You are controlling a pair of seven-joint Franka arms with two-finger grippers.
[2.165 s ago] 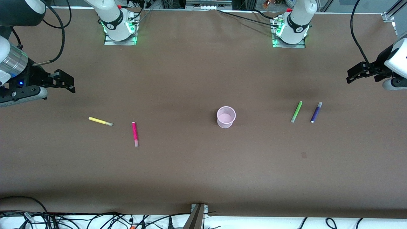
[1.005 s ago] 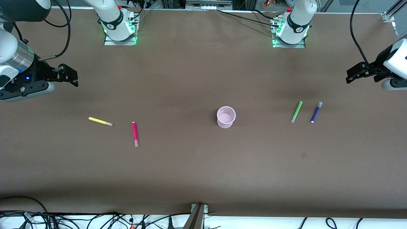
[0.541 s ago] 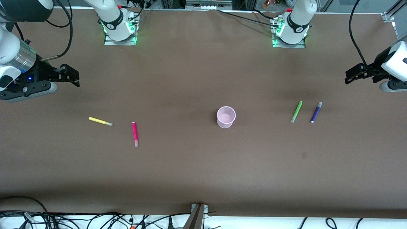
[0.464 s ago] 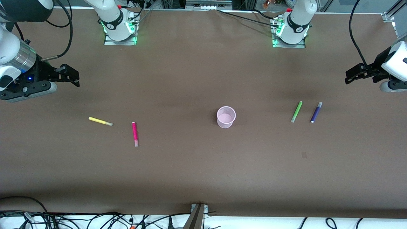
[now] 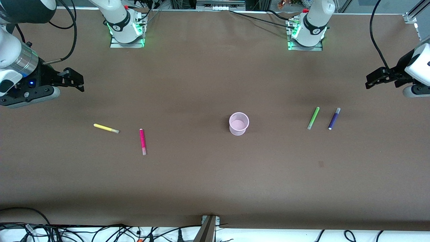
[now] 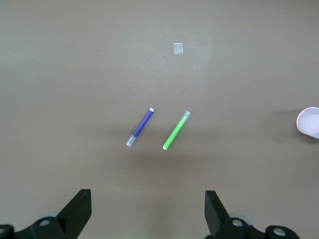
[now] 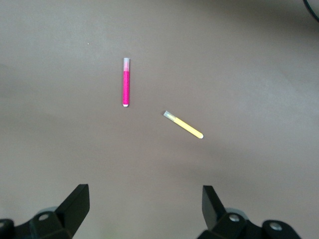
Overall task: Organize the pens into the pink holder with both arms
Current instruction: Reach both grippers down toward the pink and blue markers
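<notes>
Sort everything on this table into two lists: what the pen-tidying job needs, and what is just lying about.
Belongs to the job:
- yellow marker pen
- magenta-pink marker pen
- light green marker pen
- dark purple-blue marker pen
- round pale-pink translucent plastic holder, empty
- left gripper and right gripper, both open, holding nothing

Just lying about:
- small pale patch on the brown table
- cables along its edge
</notes>
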